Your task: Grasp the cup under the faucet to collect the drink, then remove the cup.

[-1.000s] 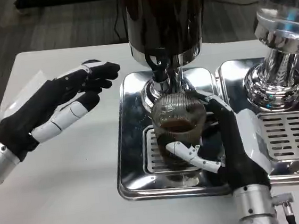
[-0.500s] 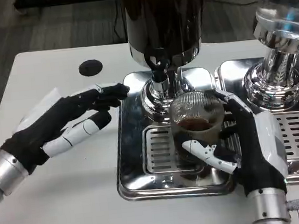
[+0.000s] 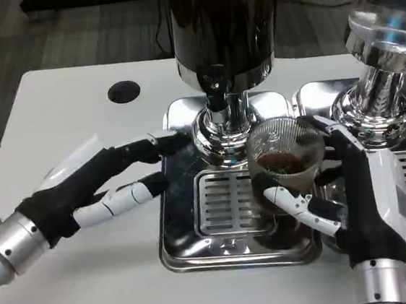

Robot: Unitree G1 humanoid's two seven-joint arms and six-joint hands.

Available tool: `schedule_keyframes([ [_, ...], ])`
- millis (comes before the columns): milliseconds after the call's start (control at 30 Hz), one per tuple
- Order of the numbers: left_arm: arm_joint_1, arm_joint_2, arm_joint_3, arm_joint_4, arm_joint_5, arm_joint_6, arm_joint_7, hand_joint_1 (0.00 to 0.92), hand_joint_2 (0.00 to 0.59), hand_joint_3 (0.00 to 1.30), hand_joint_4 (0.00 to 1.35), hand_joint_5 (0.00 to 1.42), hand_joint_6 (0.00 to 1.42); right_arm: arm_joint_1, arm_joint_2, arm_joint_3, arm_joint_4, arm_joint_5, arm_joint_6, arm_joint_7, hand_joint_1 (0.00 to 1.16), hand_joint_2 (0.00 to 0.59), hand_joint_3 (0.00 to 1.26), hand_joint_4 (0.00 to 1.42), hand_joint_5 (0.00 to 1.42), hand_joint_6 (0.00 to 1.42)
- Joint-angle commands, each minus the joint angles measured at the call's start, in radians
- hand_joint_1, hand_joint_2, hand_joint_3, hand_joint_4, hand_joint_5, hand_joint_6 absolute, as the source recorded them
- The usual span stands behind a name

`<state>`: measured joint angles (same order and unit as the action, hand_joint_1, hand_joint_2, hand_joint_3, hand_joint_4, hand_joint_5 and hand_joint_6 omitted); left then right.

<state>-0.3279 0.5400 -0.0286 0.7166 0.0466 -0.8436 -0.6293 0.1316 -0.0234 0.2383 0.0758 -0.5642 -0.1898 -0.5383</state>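
Holding the plastic cup point(image 3: 285, 169) right of the faucet point(image 3: 217, 100), right hand point(image 3: 353, 194) fingers wrapped mid-wall; probably thin, squishy, spill-prone; left hand point(image 3: 98, 188) open, empty.

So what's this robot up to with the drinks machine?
It is collecting a drink. Its right hand holds a clear cup with some dark drink in it, above the steel drip tray and a little to the right of the faucet on the dark dispenser. Its left hand holds nothing, fingers stretched toward the tray's left edge. A second dispenser stands to the right.
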Motion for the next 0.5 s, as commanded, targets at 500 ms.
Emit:
schedule_keyframes([
  [500, 0.067, 0.021, -0.02, -0.065, -0.027, -0.071, -0.009, 0.0, 0.122, 0.18, 0.11, 0.12, 0.19, 0.132, -0.021, 0.007, -0.211, 0.002, -0.023, 0.085, 0.72, 0.224, 0.51, 0.59, 0.73, 0.76],
])
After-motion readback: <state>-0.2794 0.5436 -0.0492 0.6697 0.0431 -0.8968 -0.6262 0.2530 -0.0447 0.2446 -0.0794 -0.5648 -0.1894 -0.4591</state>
